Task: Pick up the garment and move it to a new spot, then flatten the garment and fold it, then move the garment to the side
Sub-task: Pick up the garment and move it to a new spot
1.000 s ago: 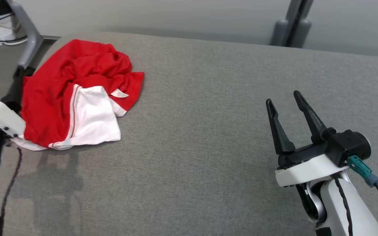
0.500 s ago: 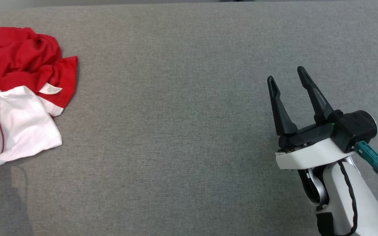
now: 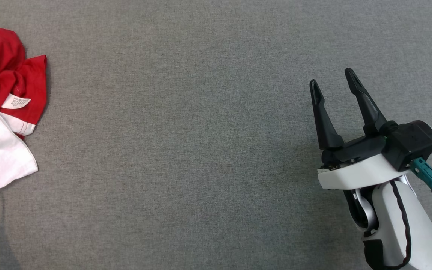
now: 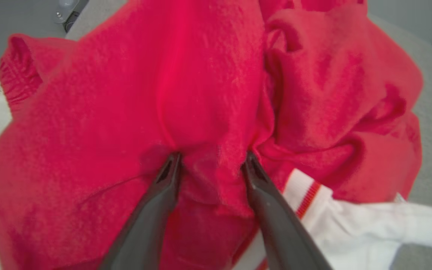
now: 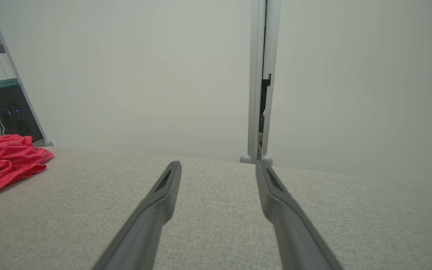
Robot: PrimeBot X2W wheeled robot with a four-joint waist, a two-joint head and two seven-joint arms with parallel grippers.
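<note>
Pick-up step: crumpled red-and-white fabric garment (image 4: 201, 75) is straddled by parted, unclamped tips of left gripper (image 4: 212, 155), closure and lift judged needed; right gripper (image 3: 331, 77) is seen open, empty.

Shift of head camera, right and down: garment (image 3: 11, 80) now cut by view's left edge. Fingertips of left gripper (image 4: 211, 157) now sunk into red cloth.
</note>
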